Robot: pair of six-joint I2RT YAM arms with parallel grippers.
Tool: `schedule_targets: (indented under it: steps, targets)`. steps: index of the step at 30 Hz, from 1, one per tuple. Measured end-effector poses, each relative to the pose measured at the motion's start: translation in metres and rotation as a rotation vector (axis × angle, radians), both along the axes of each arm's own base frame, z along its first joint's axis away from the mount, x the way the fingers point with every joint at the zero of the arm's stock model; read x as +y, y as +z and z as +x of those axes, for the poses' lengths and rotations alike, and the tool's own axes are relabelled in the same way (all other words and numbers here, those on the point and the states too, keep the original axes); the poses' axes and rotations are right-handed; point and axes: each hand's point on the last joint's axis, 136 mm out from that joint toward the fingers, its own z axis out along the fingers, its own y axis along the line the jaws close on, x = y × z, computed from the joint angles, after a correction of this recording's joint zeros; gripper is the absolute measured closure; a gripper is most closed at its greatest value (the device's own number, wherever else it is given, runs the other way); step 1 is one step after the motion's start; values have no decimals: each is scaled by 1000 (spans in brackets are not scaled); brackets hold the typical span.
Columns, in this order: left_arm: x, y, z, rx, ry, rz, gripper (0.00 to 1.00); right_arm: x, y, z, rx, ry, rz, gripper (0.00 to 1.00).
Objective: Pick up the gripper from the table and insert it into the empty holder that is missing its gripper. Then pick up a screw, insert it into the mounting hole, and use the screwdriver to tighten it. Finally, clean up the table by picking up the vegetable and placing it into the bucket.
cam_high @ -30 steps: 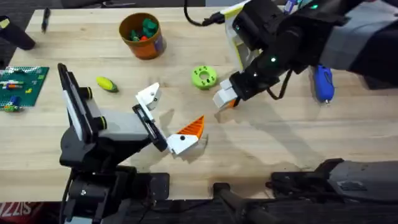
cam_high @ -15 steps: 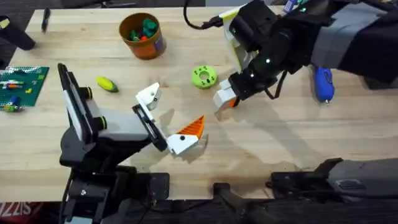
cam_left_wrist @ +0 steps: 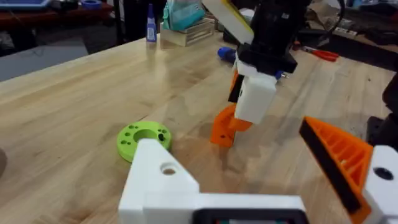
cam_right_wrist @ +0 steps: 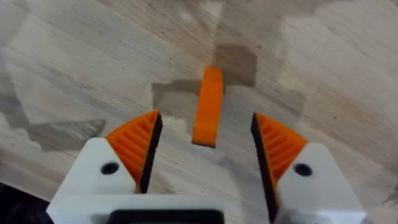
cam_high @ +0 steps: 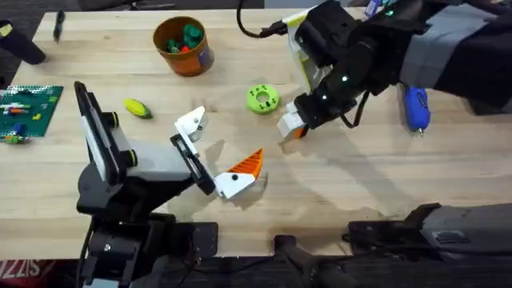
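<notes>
The loose gripper [cam_right_wrist: 209,102] fingertip, a small orange wedge, stands on the table [cam_high: 360,184] between the open orange-padded fingers of my right gripper [cam_right_wrist: 204,122], untouched by either pad. The overhead view has my right gripper [cam_high: 291,126] low over that piece [cam_high: 298,134]. My left gripper [cam_high: 218,148] rests open near the table's middle: one finger is the bare white empty holder [cam_high: 190,122], the other carries an orange tip [cam_high: 246,164]. The blue screwdriver [cam_high: 415,106] lies at the right. The yellow-green vegetable [cam_high: 138,108] lies at the left, the orange bucket [cam_high: 182,46] behind it.
A bright green disc [cam_high: 262,98] with holes lies just left of my right gripper. A green circuit board [cam_high: 24,110] sits at the table's left edge. The bucket holds several small toys. Bottles and boxes stand along the far edge [cam_left_wrist: 180,25].
My right arm has shifted slightly, its gripper staying low over the orange piece. The left arm has not moved.
</notes>
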Motion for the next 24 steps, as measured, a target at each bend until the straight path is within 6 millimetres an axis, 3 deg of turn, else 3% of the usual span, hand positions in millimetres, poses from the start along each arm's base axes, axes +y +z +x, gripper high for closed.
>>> schedule_targets:
  steps: [9, 10, 11, 15, 16, 24]
  targets:
    - [0, 0, 0, 0, 0, 0, 16, -3, -5, -4, 14, 0, -10, 191]
    - [0, 0, 0, 0, 0, 0, 15, -3, -6, -4, 16, 0, -11, 232]
    - [0, 0, 0, 0, 0, 0, 15, -3, -6, -4, 18, -1, -12, 335]
    - [0, 0, 0, 0, 0, 0, 16, -3, -10, -4, 25, -1, -17, 915]
    - [0, 0, 0, 0, 0, 0, 14, -2, -10, -3, 23, -8, -15, 971]
    - [0, 0, 0, 0, 0, 0, 14, -4, -10, -6, 36, -16, -22, 986]
